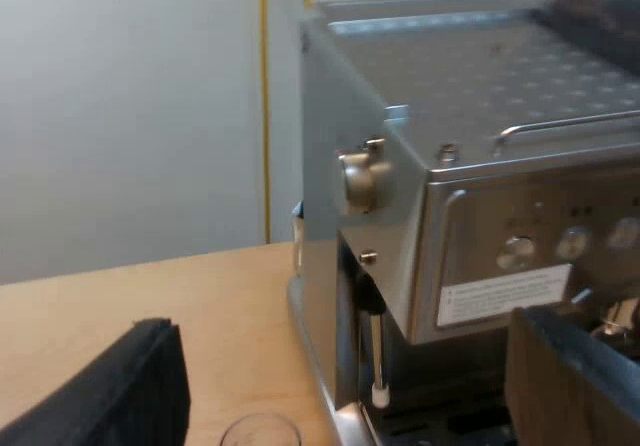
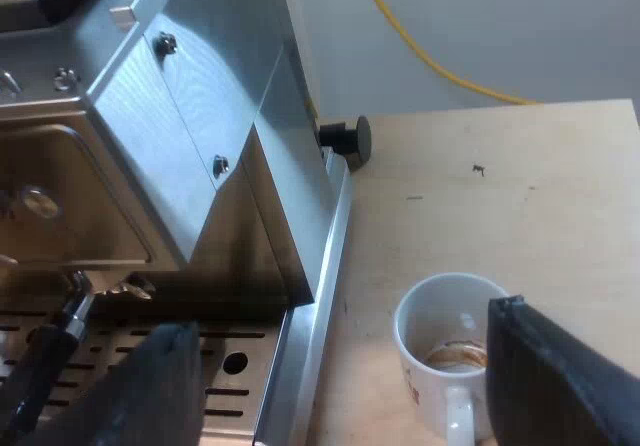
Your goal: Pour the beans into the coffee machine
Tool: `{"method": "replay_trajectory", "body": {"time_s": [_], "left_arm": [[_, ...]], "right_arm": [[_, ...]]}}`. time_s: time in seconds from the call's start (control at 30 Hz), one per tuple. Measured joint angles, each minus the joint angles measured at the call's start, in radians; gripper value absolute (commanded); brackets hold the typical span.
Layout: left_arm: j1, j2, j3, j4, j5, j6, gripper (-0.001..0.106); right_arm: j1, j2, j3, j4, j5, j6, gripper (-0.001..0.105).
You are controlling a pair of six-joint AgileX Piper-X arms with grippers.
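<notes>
Wooden tabletop [image 1: 120,296] carries the espresso machine [image 1: 470,96] near its wall-side edge, the measuring glass [image 1: 260,431] just beside the machine's base. My left gripper [image 1: 342,346] hangs spread and empty by that glass; my right gripper [image 2: 343,326], likewise spread, by the mug [image 2: 412,361].

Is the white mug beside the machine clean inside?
No, the mug stands beside the espresso machine with a brown residue at its bottom.

The left gripper [image 1: 340,366] is hovering level with the front corner of the espresso machine [image 1: 480,166], fingers [image 1: 130,391] spread wide. The right gripper [image 2: 338,351] is hanging above that machine's base edge, likewise parted.
</notes>
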Motion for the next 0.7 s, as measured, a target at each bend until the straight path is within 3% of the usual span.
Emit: {"method": "replay_trajectory", "body": {"time_s": [0.17,0.6,0.7], "left_arm": [[-0.031,-0.092,0.0,0.074,-0.075,0.0,0.068],[-0.031,-0.317,-0.001,0.196,-0.117,-0.004,0.068],[-0.031,-0.374,-0.001,0.277,-0.152,-0.004,0.068]], "right_arm": [[0.0,-0.064,0.0,0.059,-0.003,0.0,0.062],[0.0,-0.181,0.0,0.088,-0.003,-0.001,0.062],[0.0,-0.205,0.0,0.092,-0.003,-0.001,0.062]]}}
